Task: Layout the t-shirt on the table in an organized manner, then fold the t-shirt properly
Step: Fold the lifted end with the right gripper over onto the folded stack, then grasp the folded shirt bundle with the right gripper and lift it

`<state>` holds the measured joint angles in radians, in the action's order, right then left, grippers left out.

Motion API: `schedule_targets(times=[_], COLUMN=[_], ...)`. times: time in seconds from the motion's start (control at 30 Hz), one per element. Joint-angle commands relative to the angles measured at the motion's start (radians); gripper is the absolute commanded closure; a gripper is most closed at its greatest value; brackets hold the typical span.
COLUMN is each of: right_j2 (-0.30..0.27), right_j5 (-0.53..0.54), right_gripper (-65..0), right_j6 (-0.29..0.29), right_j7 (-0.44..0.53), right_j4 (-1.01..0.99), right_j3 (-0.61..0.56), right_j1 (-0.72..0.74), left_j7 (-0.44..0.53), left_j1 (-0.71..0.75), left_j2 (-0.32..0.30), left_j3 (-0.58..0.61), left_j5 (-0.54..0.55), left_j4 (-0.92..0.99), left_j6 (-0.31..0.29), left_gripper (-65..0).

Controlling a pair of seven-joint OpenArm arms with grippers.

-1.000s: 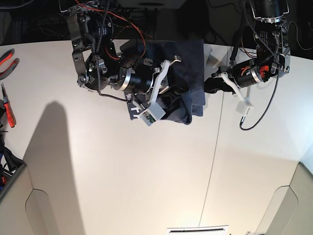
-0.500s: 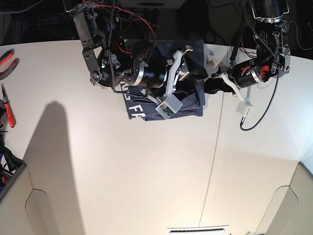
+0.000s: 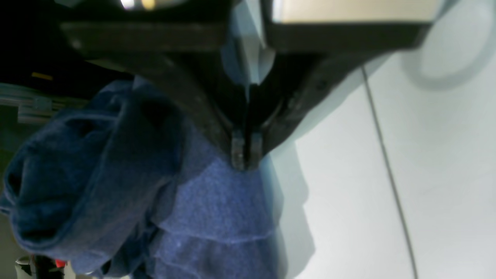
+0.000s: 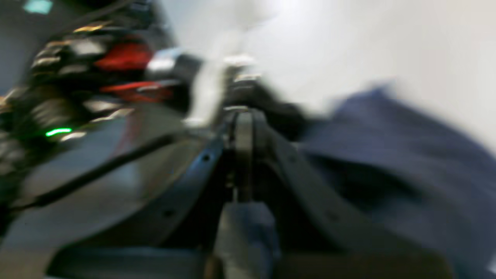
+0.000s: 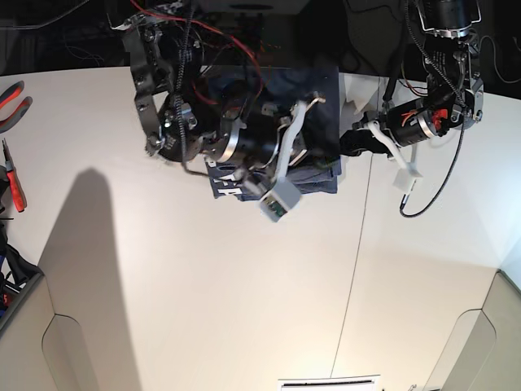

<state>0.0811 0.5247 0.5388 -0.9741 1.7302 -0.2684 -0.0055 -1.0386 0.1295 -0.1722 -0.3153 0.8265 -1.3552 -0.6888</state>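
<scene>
The t-shirt (image 5: 321, 175) is lying bunched at the far edge of the table (image 5: 203, 285), between my two arms, with pliers (image 5: 12, 102) sitting well apart.

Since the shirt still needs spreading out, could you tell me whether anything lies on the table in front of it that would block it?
Nothing visible does. The t-shirt lies bunched at the far edge of the table, and the white surface in front of it is bare apart from a thin seam line. Pliers sit at the far side edge, well away.
</scene>
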Motion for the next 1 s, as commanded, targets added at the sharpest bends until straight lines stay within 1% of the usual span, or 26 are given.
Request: schedule_targets(times=[0.0, 0.1, 0.23, 0.33, 0.43, 0.5, 0.6, 0.7, 0.8, 0.97], right_j2=[0.007, -0.003, -0.021, -0.049, -0.085, -0.09, -0.089, -0.089, -0.089, -0.089], right_j5=[-0.01, -0.057, -0.058, -0.058, -0.051, -0.021, 0.08, 0.171, 0.228, 0.231], right_gripper=[0.0, 0.0, 0.0, 0.0, 0.0, 0.0, 0.0, 0.0, 0.0, 0.0], right_j6=[-0.005, -0.047, -0.068, -0.072, -0.071, -0.069, -0.054, -0.002, 0.008, 0.008], right_j7=[0.011, 0.015, 0.032, 0.031, 0.034, 0.041, 0.038, 0.013, -0.046, -0.08], right_j4=[0.038, 0.109, 0.153, 0.129, 0.08, 0.038, -0.006, -0.008, -0.008, -0.008], right_j3=[0.034, 0.158, 0.325, 0.388, 0.391, 0.391, 0.386, 0.359, 0.302, 0.155], right_j1=[0.021, 0.027, 0.027, 0.004, -0.042, -0.066, -0.089, -0.108, -0.108, -0.109], left_j7=[0.014, 0.014, 0.015, 0.017, 0.02, 0.029, 0.034, 0.034, 0.033, 0.034], left_j1=[-0.01, -0.01, -0.01, -0.01, -0.01, -0.01, -0.01, -0.01, -0.01, -0.01], left_j2=[-0.008, -0.008, -0.008, -0.008, -0.008, -0.008, -0.008, -0.008, -0.008, -0.008], left_j3=[-0.003, -0.003, -0.003, -0.003, -0.003, -0.003, -0.003, -0.003, -0.003, -0.003], left_j5=[0.022, 0.022, 0.022, 0.022, 0.022, 0.022, 0.026, 0.025, 0.025, 0.025], left_j4=[-0.018, -0.018, -0.018, -0.018, -0.018, -0.018, -0.018, -0.018, -0.018, -0.018], left_j6=[-0.009, -0.009, -0.009, -0.009, -0.009, -0.009, -0.009, -0.009, -0.009, -0.009], left_gripper=[0.0, 0.0, 0.0, 0.0, 0.0, 0.0, 0.0, 0.0, 0.0, 0.0])
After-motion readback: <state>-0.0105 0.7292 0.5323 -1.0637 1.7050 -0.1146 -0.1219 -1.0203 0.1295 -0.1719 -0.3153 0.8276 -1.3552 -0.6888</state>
